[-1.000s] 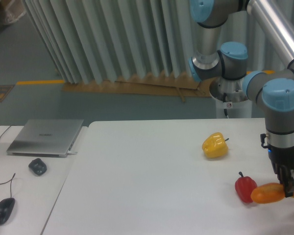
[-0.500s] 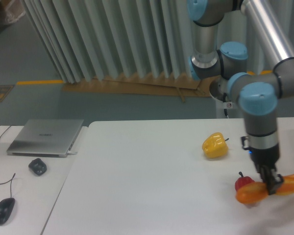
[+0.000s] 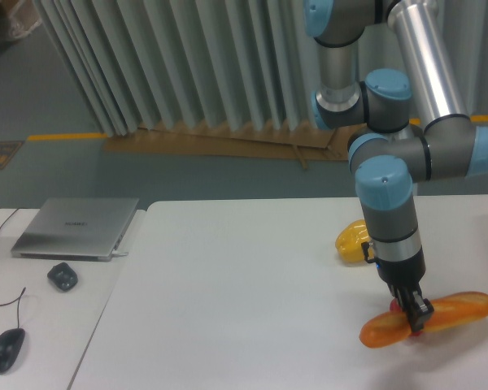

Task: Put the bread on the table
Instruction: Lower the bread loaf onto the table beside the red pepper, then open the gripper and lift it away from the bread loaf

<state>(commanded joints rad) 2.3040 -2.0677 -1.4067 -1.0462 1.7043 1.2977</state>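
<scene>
Above the white table, the gripper is clamped around the middle of the bread, which looks stiff, light and glossy-slippery, so a centred hold suits it.

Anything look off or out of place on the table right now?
Nothing looks spilled or damaged. The gripper is shut on the bread near its middle, holding it roughly level and slightly tilted. It hides most of the red pepper behind it; the arm partly covers the yellow pepper.

Glossy orange bread, slightly tilted, above white table
</scene>
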